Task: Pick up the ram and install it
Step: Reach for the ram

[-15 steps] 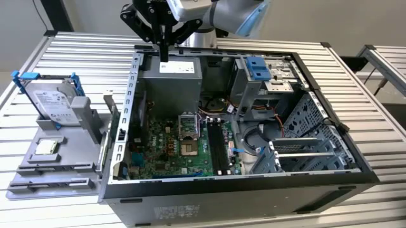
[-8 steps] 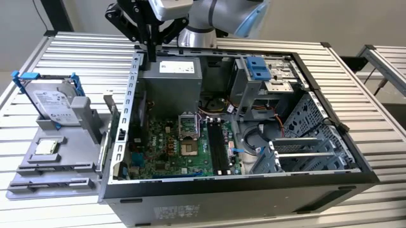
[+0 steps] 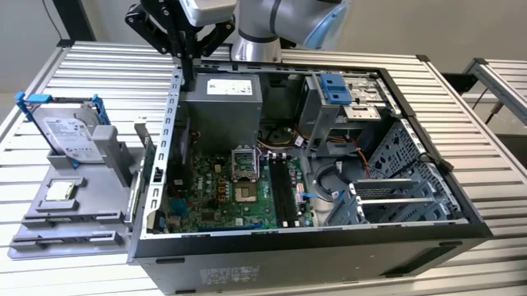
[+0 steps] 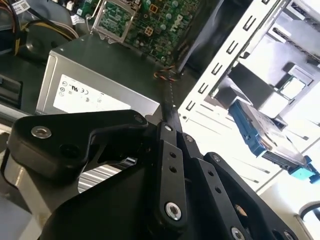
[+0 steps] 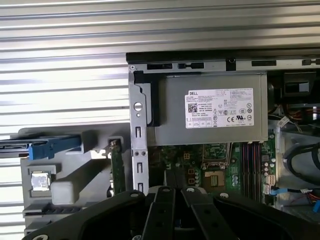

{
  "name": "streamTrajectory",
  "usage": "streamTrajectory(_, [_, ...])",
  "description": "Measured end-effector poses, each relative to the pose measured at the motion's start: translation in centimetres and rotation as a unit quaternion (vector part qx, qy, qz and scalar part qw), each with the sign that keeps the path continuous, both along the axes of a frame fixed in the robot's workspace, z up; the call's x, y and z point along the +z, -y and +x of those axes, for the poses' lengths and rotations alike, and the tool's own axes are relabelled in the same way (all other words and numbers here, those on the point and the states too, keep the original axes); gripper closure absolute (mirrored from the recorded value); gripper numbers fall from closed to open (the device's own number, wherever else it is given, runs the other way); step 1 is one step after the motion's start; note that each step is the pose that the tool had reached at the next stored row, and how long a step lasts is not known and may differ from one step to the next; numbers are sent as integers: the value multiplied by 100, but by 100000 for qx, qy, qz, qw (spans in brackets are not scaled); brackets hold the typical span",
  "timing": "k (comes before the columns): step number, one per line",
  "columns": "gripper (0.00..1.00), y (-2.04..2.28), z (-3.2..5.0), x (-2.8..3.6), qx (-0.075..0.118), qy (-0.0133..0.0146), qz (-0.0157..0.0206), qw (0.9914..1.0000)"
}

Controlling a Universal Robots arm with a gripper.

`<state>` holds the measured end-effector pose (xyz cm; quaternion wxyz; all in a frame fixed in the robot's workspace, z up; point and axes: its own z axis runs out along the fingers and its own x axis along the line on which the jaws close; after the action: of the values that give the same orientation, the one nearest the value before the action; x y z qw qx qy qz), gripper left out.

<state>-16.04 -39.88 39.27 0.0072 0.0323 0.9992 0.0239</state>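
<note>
1. Grey holder, on the surface at the exterior view's left, outside the computer case. It carries the hard drive and the square chip.
2. The ram, seen in the first wrist view as a narrow strip on the holder's case-side edge, just beside the case wall. Its long axis runs parallel to that wall.
3. Pincer, above the case's rear corner by the power supply, jaws drawn narrow with nothing seen between them. The ram lies below, across the wall on the holder side, apart from the pincer.
4. Black slots on the motherboard carry no stick.
</note>
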Motion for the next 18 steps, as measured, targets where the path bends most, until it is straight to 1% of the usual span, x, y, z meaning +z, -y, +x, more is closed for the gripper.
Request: streamTrajectory(18, [100, 0, -426, 0, 494, 4, 4, 99999])
